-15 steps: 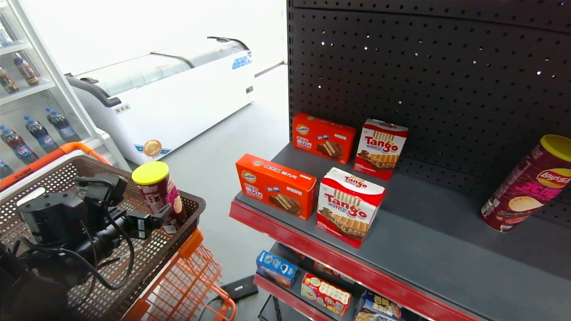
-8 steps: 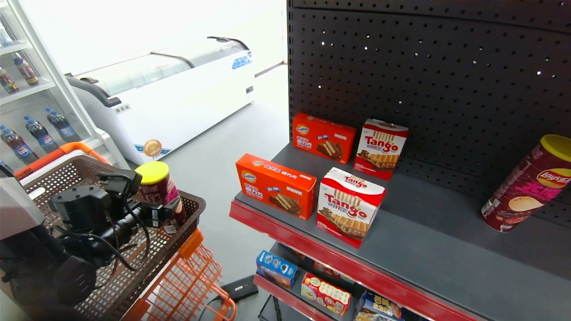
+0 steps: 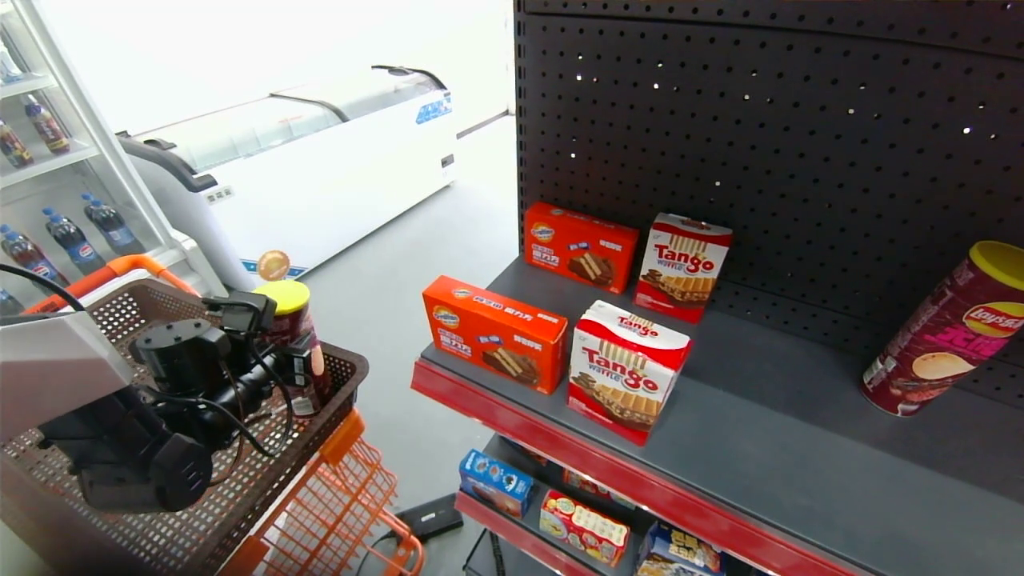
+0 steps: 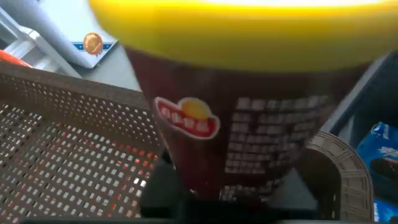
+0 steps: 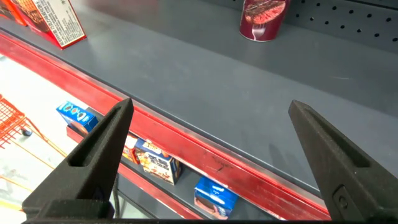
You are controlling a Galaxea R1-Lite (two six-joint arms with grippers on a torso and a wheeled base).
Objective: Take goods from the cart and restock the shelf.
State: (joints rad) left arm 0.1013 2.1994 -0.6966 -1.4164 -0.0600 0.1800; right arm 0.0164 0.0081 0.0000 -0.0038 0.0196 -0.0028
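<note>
Since the earlier head views, the left arm has advanced from the lower left of the frame toward the centre-left. The left claw [image 3: 298, 362] now sits at the body of the chips can [image 3: 312, 346], and the can's yellow lid sits slightly higher and further right than before. The fingers flank the can around its middle, and in the left wrist view the can [image 4: 249, 124] sits close in, dark finger shapes at its base. I cannot tell whether the claw is clamped or only straddling. The can stands roughly upright inside the cart [image 3: 340, 370], against the basket's wall nearest the shelf. Judged step: pick-up of the can, lift not yet done. The next move calls for a firm clench, a straight lift over the basket rim, then a carry to the right onto the shelf [image 3: 760, 432]. Bare deck lies between the white wafer box [image 3: 624, 370] and the leaning can [image 3: 944, 336] at the right edge. The left forearm runs low across the basket, wrist level. The right claw [image 5: 210, 109] hangs spread wide over the shelf's red front lip, grasping nothing.
</note>
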